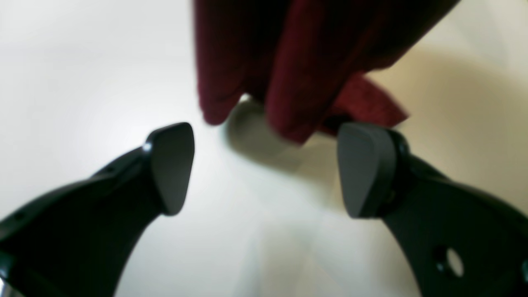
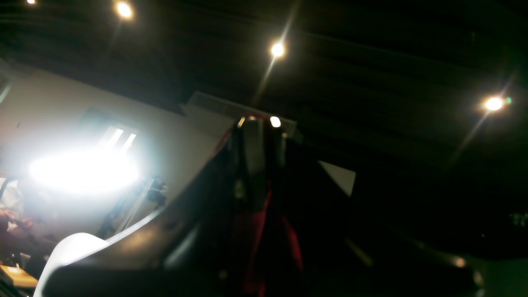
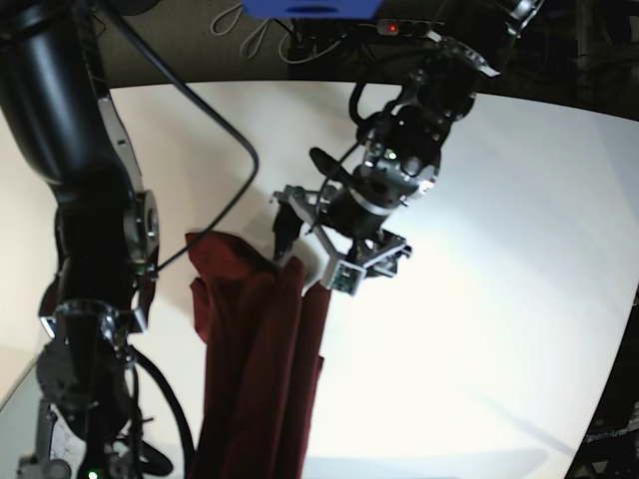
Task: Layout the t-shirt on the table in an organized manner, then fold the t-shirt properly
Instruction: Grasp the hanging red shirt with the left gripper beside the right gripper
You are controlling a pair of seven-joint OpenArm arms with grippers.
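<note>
The dark maroon t-shirt [image 3: 255, 359] hangs in long bunched folds over the white table [image 3: 499, 299], at the left of the base view. My right gripper [image 2: 258, 122] points up toward the ceiling, shut on the t-shirt, with red cloth [image 2: 255, 231] showing between its fingers. My left gripper [image 3: 315, 254] hovers open at the shirt's upper right edge. In the left wrist view its two dark fingers [image 1: 171, 165] stand wide apart with nothing between them. The hanging t-shirt [image 1: 297, 62] is just beyond the fingertips, above the table [image 1: 82, 62].
The right arm's black column [image 3: 95, 200] and its cable [image 3: 225, 150] stand left of the shirt. Loose cables [image 3: 250, 30] and a blue object [image 3: 310, 8] lie past the table's far edge. The table's curved edge [image 3: 20, 389] runs at the right.
</note>
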